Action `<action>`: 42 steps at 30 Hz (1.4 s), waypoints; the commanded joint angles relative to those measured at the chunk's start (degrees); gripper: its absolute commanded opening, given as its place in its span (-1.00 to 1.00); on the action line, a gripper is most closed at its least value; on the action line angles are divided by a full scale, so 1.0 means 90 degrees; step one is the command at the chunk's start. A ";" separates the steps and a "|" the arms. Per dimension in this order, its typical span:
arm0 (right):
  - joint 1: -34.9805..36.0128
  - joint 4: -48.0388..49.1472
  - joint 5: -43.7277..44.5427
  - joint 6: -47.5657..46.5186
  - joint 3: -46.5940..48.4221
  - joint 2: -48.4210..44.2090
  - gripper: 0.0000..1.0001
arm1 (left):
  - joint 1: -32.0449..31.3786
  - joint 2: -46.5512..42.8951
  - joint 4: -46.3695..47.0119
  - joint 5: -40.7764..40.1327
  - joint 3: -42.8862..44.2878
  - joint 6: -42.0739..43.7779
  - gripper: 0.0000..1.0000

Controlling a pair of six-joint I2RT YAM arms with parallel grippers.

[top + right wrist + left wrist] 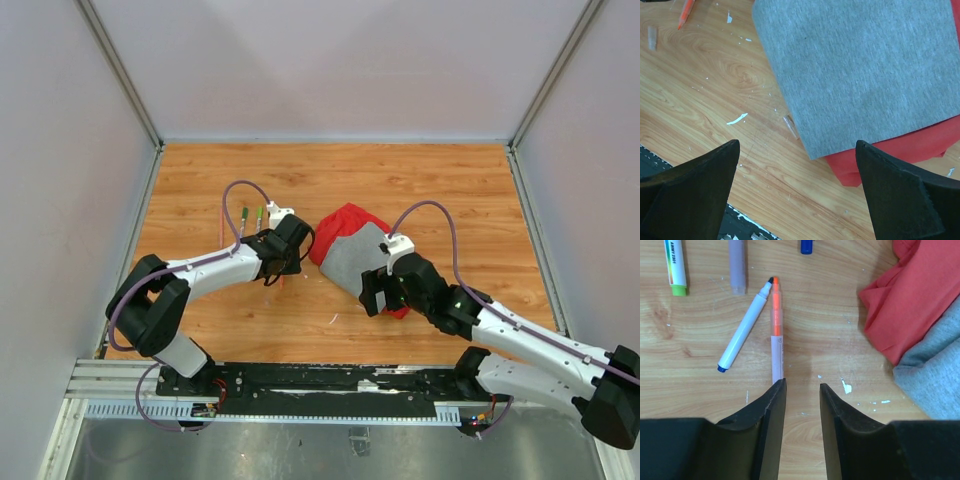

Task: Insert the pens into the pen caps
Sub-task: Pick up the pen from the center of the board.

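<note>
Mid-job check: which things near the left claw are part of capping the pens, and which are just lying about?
Job: orange pen; blue-ended white pen; green-ended pen; grey barrel, top edge; blue piece, possibly a cap.
Lying about: red-and-grey cloth; white scraps.

Wood-grain tabletop [420, 185] inside plain pale walls [330, 60].
Metal posts [118, 68] stand at the tabletop's far corners; a black rail [300, 383] runs along its near edge.

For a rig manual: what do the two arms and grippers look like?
The left arm and right arm have white links, black joints and a looping purple cable each. The left gripper and right gripper have plain black, tapering fingers.
</note>
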 commanded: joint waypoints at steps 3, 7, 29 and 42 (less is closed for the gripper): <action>-0.0050 0.0003 -0.0059 0.0056 -0.0033 0.0087 0.97 | -0.0037 0.0010 -0.0134 -0.0496 0.0242 -0.0026 -0.20; -0.0052 0.0000 -0.0077 0.0069 -0.0030 0.0119 0.97 | -0.0037 0.0290 -0.0148 -0.0509 0.0306 -0.0022 -0.16; -0.0047 0.0010 -0.0287 0.0080 0.0045 0.0339 0.97 | 0.0022 0.0753 0.0218 -0.0252 -0.0006 0.0084 -0.59; -0.0050 0.0073 -0.0052 0.0397 -0.0010 0.0030 0.97 | -0.0092 -0.0578 0.0816 0.0597 -0.0635 0.0379 -0.98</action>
